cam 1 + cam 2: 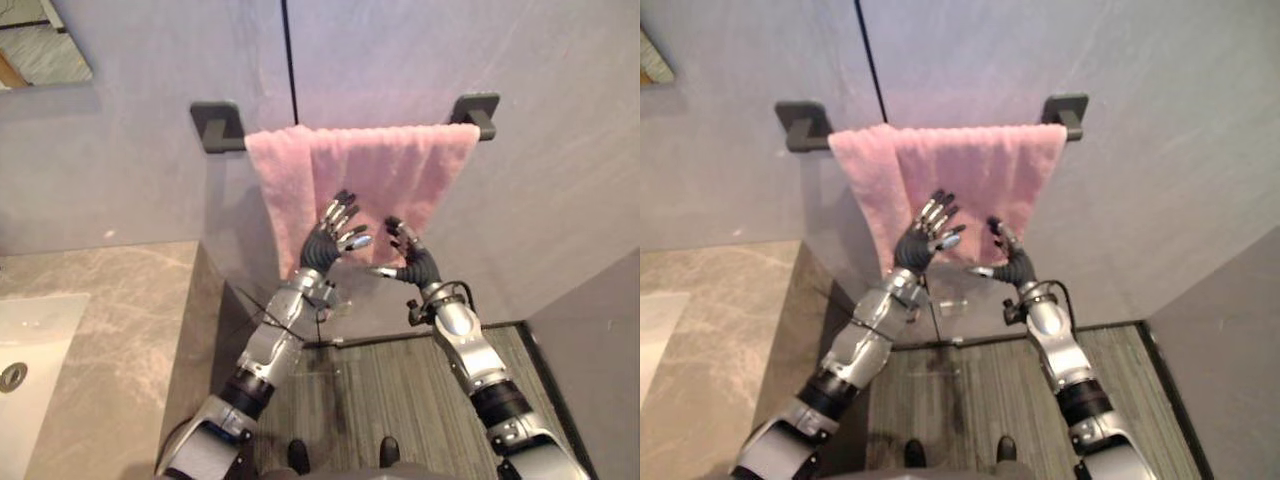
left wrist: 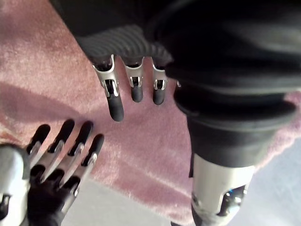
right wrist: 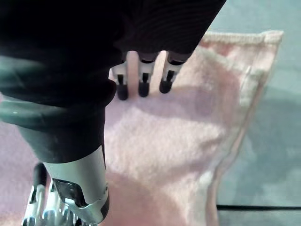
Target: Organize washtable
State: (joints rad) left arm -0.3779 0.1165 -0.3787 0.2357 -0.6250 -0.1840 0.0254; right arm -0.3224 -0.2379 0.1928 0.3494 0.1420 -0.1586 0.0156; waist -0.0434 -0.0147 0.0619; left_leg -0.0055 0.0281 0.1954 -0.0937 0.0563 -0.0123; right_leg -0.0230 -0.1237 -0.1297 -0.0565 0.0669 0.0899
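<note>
Eye views: pink towel (image 1: 400, 165) hangs draped over the dark towel bar (image 1: 217, 125) on the grey wall, beside the stone counter (image 1: 120, 300) and its sink (image 1: 25, 350); left hand (image 1: 335, 238) and right hand (image 1: 410, 258) are raised side by side before its lower half, probably to smooth it, with nothing in the way. Left wrist view: fingers (image 2: 115, 101) straight, spread, holding nothing. Right wrist view: fingers (image 3: 141, 87) likewise straight and empty, close to the cloth, contact not discernible.

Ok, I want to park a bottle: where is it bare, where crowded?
Bare: the marbled countertop between the white sink and the grey wall. Crowded: before the pink towel, where the open left hand and right hand sit close together.
</note>
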